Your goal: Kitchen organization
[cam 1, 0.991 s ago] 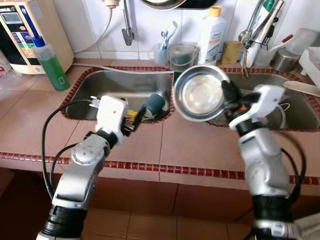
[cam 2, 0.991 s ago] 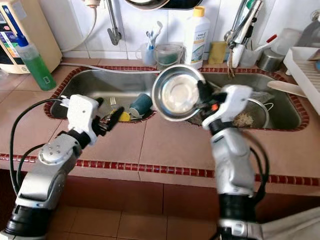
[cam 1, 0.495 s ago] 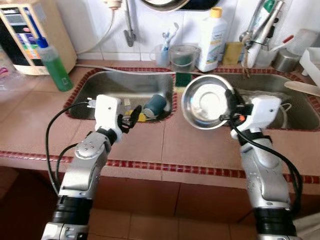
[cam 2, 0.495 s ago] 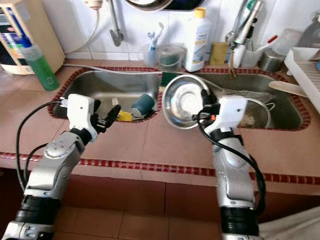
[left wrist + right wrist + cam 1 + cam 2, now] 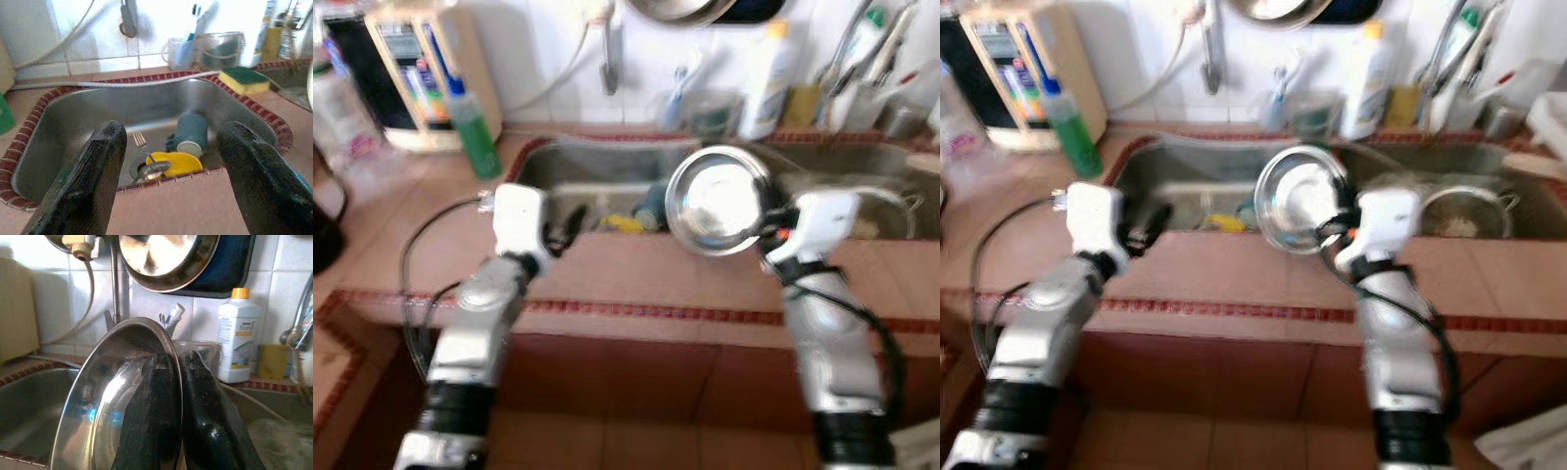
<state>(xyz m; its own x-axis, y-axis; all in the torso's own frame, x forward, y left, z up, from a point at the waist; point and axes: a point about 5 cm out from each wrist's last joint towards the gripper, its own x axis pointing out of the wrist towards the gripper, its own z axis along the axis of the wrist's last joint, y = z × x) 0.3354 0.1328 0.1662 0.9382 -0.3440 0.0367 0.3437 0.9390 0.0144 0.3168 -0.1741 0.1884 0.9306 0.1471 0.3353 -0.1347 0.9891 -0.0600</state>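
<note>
Mid-carry, we judged: our right gripper [image 5: 766, 223] clenched a round steel bowl's [image 5: 717, 200] rim at frame centre; left gripper [image 5: 171, 161] fingers released. Next, finding its resting spot.

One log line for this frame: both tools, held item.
right tool: shut on steel bowl rim, held above counter | left tool: open, empty, facing left sink

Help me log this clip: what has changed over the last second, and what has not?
The camera has pulled back and swung left, so the picture is blurred and more counter shows. The right gripper has carried the steel bowl sideways, jaws still shut on its rim. The left gripper stays open before the left sink, where the cup and fork lie unmoved.
</note>
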